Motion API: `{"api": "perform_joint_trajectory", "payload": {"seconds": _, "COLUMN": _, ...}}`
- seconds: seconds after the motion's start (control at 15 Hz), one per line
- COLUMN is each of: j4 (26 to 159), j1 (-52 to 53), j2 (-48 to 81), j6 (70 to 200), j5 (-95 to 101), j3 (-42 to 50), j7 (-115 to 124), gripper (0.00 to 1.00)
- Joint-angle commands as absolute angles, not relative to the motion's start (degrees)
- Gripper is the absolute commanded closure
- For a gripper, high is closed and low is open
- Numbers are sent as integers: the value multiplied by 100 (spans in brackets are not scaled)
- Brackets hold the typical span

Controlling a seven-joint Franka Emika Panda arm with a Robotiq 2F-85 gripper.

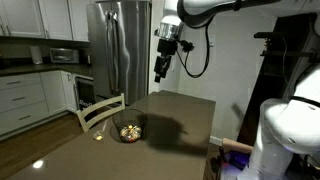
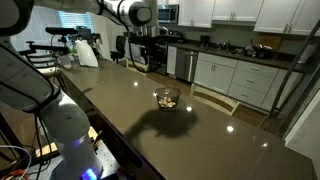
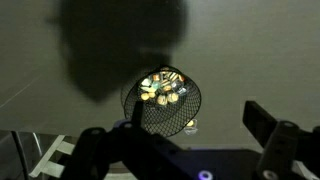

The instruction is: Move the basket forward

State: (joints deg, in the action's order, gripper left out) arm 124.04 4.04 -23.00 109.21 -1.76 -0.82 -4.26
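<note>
Two dark fingers of one gripper nearest in the wrist view, spread wide apart, nothing held between them. Straight beyond the fingers, one basket: small, round, dark wire mesh, upright on the table. Inside it a handful of little round items, yellowish, orange and pale, too small and blurred for a firm count. One broad shadow on the tabletop just past the basket.

One white robot base at the near right in an exterior view. One long dark brown table in both exterior views, the basket on it, set toward the near end and close to the left edge, touching nothing else. One pale wooden chair just beside that edge, its back next to the basket but off the table. Little room on the chair side before the edge; bare tabletop to the right of the basket and on toward the far end.

Same single gripper hanging high roughly above the basket. Farthest back, one steel refrigerator and one run of white cabinets to its left.
</note>
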Motion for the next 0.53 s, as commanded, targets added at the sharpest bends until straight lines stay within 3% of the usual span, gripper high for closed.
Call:
{"api": "perform_joint_trajectory", "payload": {"seconds": 0.0, "j4": 12390, "j1": 371, "j2": -2295, "j6": 10907, "j5": -188, "j3": -111, "j7": -433, "gripper": 0}}
{"api": "perform_joint_trajectory", "payload": {"seconds": 0.47, "j4": 12353, "j1": 375, "j2": -2158, "j6": 10969, "j5": -227, "j3": -112, "j7": -399, "gripper": 0}}
